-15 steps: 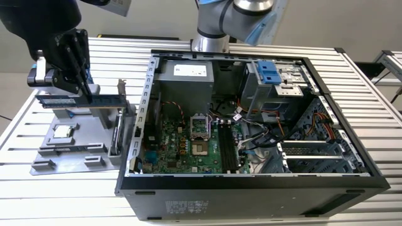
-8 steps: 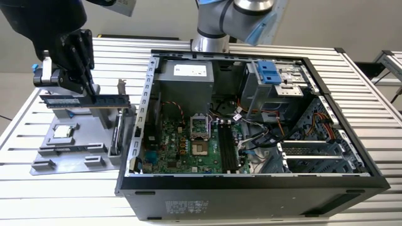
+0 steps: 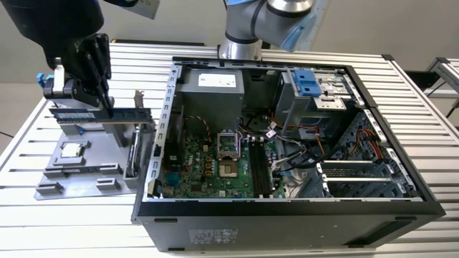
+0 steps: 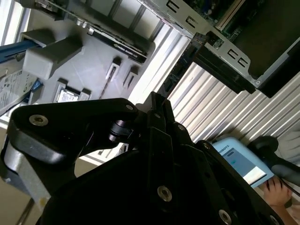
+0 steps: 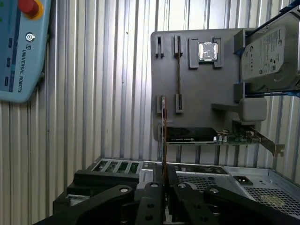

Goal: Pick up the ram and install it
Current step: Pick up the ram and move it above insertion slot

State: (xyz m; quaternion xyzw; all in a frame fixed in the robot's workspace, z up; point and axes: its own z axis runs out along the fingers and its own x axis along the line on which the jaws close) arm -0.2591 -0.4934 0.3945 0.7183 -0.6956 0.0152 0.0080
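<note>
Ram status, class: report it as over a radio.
Gripper shut on ram. Held level above grey tray, outside computer case. Case side wall between ram and motherboard.

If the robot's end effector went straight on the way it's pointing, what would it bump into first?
Probably the grey holder tray. The end effector points down at it, shut on the memory stick, so the stick's lower edge would likely touch the tray first. Depth is hard to judge.
</note>
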